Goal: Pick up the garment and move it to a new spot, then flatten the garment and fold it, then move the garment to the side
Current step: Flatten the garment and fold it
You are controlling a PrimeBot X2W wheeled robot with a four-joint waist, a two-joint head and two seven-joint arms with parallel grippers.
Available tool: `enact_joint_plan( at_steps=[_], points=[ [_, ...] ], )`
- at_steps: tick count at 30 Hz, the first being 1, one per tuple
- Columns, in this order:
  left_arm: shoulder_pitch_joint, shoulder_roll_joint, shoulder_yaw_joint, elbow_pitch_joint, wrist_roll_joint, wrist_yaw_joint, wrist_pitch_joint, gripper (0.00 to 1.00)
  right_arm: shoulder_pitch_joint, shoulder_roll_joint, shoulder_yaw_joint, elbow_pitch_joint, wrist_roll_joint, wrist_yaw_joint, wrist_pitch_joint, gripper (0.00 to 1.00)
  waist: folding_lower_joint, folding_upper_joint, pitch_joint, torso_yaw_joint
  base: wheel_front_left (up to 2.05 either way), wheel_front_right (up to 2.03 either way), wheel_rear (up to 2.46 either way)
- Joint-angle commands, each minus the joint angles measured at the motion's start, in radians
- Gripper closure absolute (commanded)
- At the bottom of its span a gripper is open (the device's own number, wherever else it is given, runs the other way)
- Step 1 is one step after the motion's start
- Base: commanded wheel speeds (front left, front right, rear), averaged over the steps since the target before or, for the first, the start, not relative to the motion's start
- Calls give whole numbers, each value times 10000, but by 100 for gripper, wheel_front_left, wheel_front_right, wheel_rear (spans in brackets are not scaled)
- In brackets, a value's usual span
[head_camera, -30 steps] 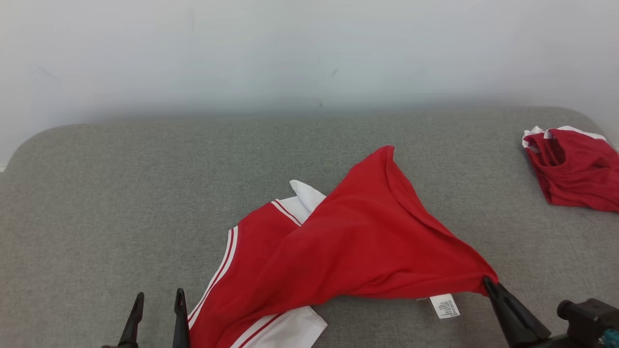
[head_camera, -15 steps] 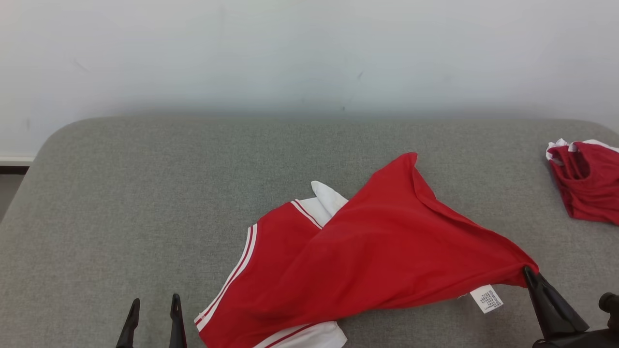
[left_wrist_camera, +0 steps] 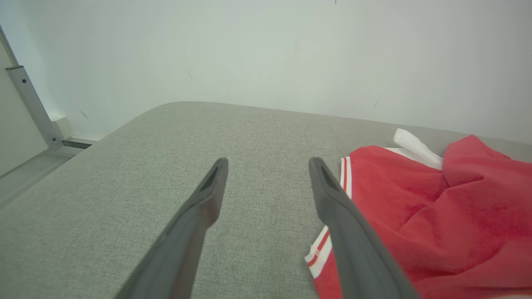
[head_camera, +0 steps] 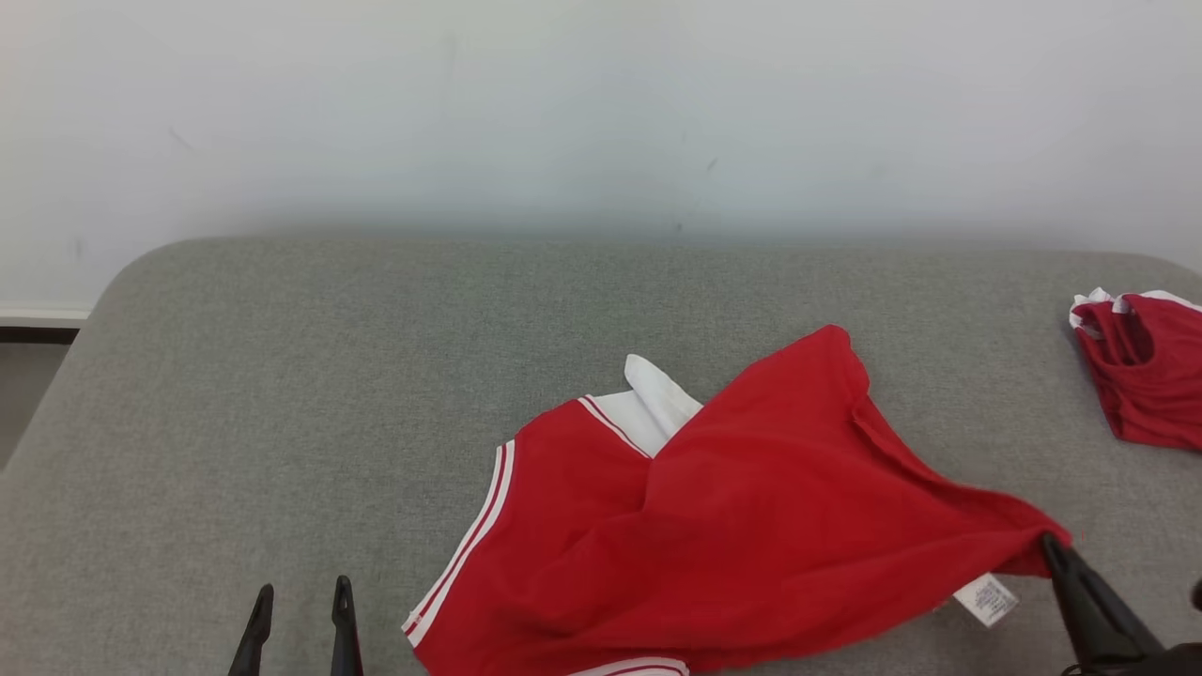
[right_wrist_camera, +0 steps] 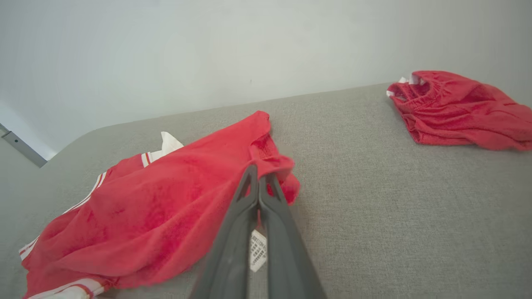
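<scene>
The garment (head_camera: 732,526) is a red shirt with white sleeves and striped trim, lying crumpled on the grey cushion. My right gripper (head_camera: 1050,546) is shut on its right corner, which is stretched out toward the lower right. In the right wrist view the shut gripper (right_wrist_camera: 258,171) pinches a fold of the red garment (right_wrist_camera: 166,216), and a white care label (right_wrist_camera: 257,250) hangs below the fingers. My left gripper (head_camera: 302,601) stands open just left of the shirt's striped edge, touching nothing. The left wrist view shows the open left gripper (left_wrist_camera: 268,164) above bare cushion, the garment (left_wrist_camera: 419,211) to its right.
A second red garment (head_camera: 1141,376) lies bunched at the cushion's far right; it is also in the right wrist view (right_wrist_camera: 453,108). The grey cushion (head_camera: 329,394) ends at a white wall behind. Its rounded left edge drops to the floor (head_camera: 28,385).
The camera has shifted, so the whole scene sits further right and lower. My right gripper has drawn the shirt's corner rightward, and the raised red fold has sunk flatter.
</scene>
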Motion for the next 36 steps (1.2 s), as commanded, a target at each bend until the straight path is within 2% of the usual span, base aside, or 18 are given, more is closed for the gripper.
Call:
enact_joint_plan(
  at_steps=[1, 8, 14, 19, 20, 21, 22, 28, 36],
  points=[
    [33, -11, -6, 1, 50, 9, -30, 0, -42, -1, 139, 98, 93, -27, 83, 100, 1, 0, 39, 71, 0, 0, 0],
    [-183, -12, -104, 6, 70, -11, -31, 0, -1064, -399, 829, 1120, 163, -27, 212, 100, 1, 0, 283, 216, 0, 0, 0],
    [-495, -12, -408, 137, 77, -30, -31, 0, -2588, -948, 1382, 3482, 235, -27, -10, 100, 1, 0, 470, 538, 0, 0, 0],
    [-643, -11, -623, 274, 56, -63, -30, 0, -3219, -1312, 1692, 5367, 474, -27, -328, 100, 1, 0, 433, 766, 0, 0, 0],
    [-626, -11, -634, 287, 59, -63, -30, 0, -3288, -1354, 1735, 5625, 554, -27, -486, 90, 1, 0, 405, 770, 0, 0, 0],
    [-586, -11, -646, 297, 60, -53, -31, 0, -3340, -1403, 1831, 5795, 623, -27, -680, 10, 1, 0, 367, 762, 0, 0, 0],
    [-517, -9, -630, 309, 63, -37, -31, 0, -3358, -1412, 1921, 5967, 756, -27, -824, 0, 1, 0, 315, 730, 0, 0, 0],
    [-203, -9, -502, 371, 124, -76, -30, 0, -3122, -1670, 2401, 6065, 856, -27, -1782, 0, 1, 0, 6, 292, 0, 0, 0],
    [-23, -11, -222, 221, 264, -167, -30, 0, -2447, -1619, 2270, 5112, 678, -27, -2883, 0, 1, 0, -138, -331, 0, 0, 0]
  ],
)
